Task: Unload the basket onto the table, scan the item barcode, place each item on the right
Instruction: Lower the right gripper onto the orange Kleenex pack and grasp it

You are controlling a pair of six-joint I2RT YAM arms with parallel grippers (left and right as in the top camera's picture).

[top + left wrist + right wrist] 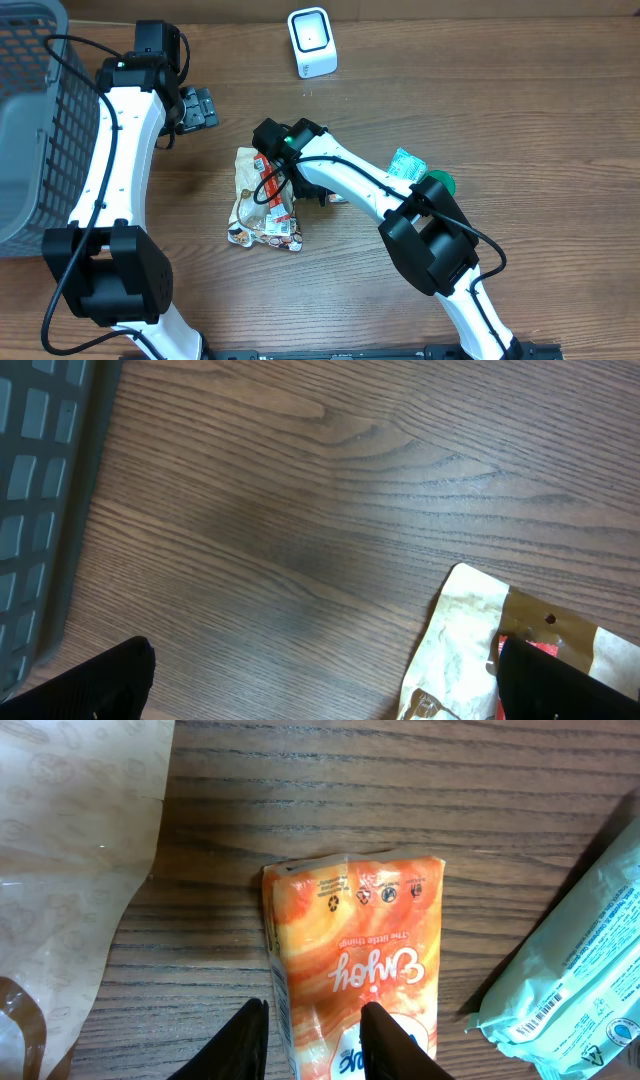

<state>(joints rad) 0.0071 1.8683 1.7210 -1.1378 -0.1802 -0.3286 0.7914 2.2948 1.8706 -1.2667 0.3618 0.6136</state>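
Right wrist view shows us the orange pack (pixel 365 935) lying flat on the wooden table (pixel 300 810), one end under the right gripper (pixel 313 1025), whose two fingers stand a little apart, and we cannot tell if they pinch it.

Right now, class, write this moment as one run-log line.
step: pickup | right gripper: astride orange packet, grip unclear | left gripper: open, empty | scanner: no item at it

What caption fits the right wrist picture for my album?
The right gripper straddles an orange printed packet on the wooden table, between a beige paper bag and a pale green plastic packet.
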